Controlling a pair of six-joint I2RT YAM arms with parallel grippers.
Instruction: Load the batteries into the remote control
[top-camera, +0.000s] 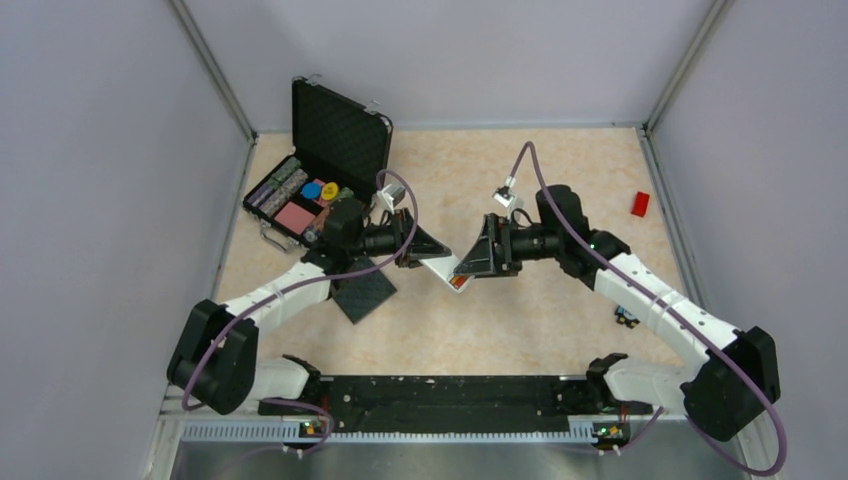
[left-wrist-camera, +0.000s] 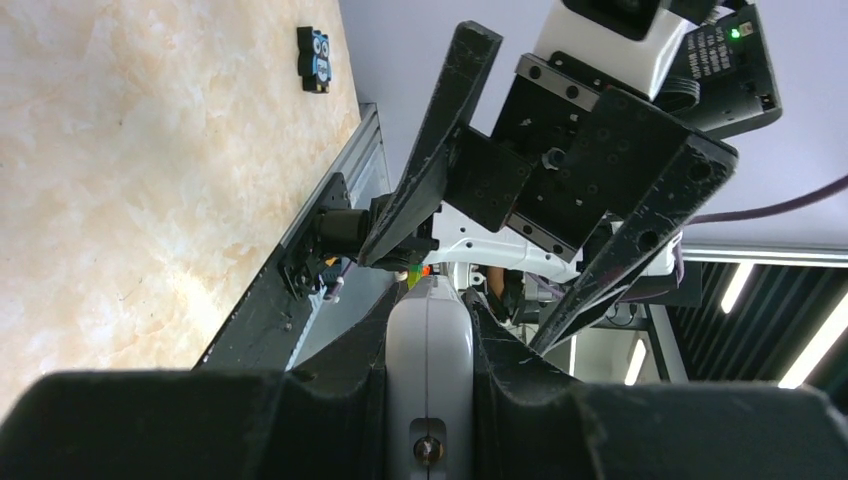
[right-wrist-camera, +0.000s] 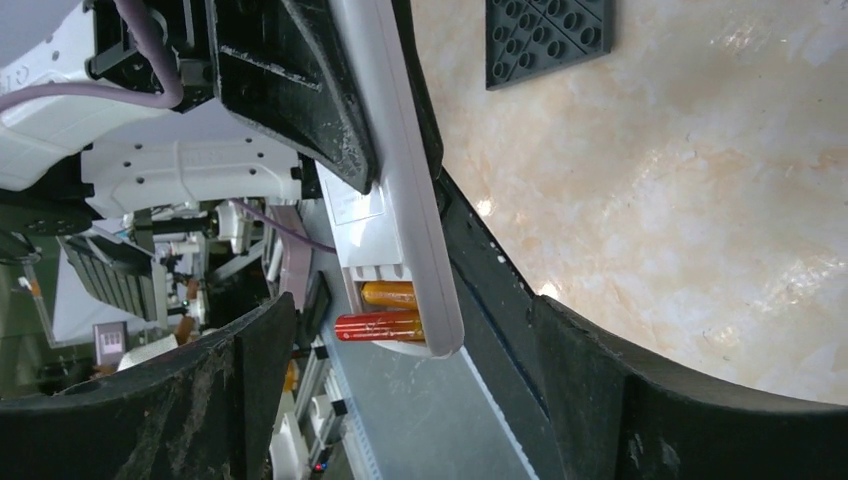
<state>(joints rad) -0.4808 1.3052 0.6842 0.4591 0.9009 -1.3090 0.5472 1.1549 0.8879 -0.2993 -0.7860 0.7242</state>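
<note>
Left claw (top-camera: 425, 246) pinches the remote (top-camera: 453, 271); right claw (top-camera: 478, 256) is spread around its end. Insertion isn't done: the red battery still sticks out inside that claw's span; next, press it in

The remote control (right-wrist-camera: 400, 170) runs past the picture's top edge.
</note>
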